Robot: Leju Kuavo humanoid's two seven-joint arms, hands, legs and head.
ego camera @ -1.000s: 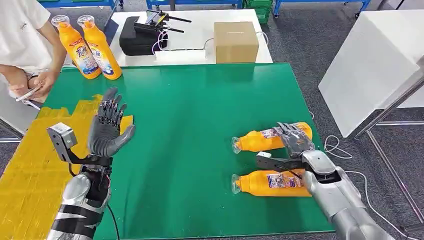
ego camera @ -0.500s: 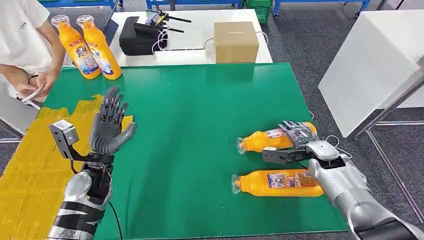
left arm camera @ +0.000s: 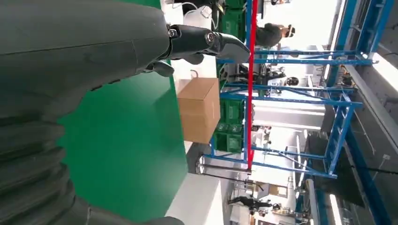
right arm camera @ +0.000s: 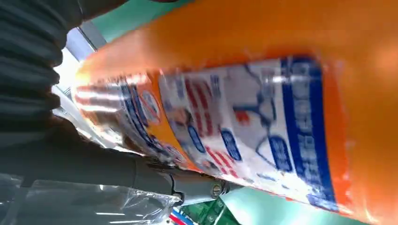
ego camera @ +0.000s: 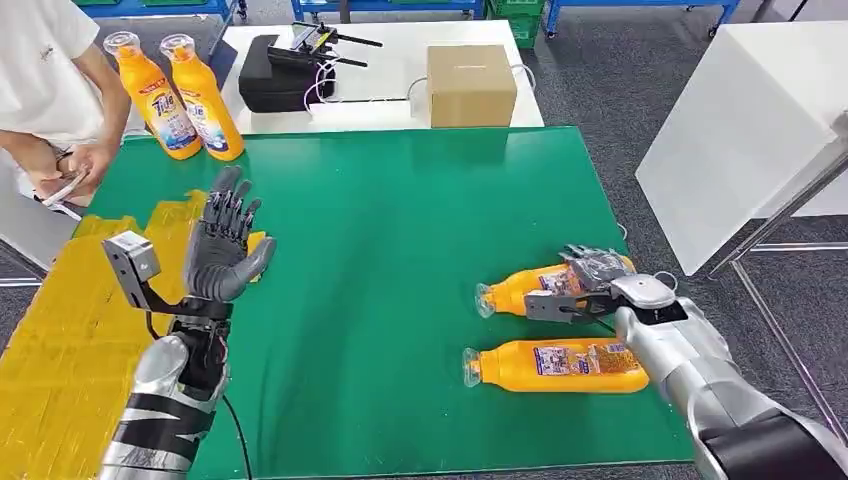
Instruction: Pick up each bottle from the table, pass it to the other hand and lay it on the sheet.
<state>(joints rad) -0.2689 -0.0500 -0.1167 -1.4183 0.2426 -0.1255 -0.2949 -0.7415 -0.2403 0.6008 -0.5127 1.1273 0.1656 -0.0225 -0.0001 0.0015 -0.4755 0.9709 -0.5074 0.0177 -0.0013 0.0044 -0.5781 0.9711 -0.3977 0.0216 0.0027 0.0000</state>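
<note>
Orange bottle [ego camera: 530,287] under right robot hand [ego camera: 592,272]

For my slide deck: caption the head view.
Right hand touches farther orange bottle on green table; left hand open.

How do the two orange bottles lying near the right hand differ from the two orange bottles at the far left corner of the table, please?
The lying bottles rest on their sides, caps toward the table's middle; the standing bottles are upright, side by side. The right hand touches the farther lying bottle; nothing touches the standing bottles, which are beside a person. All four are orange with matching labels and clear caps, on the green table.
</note>
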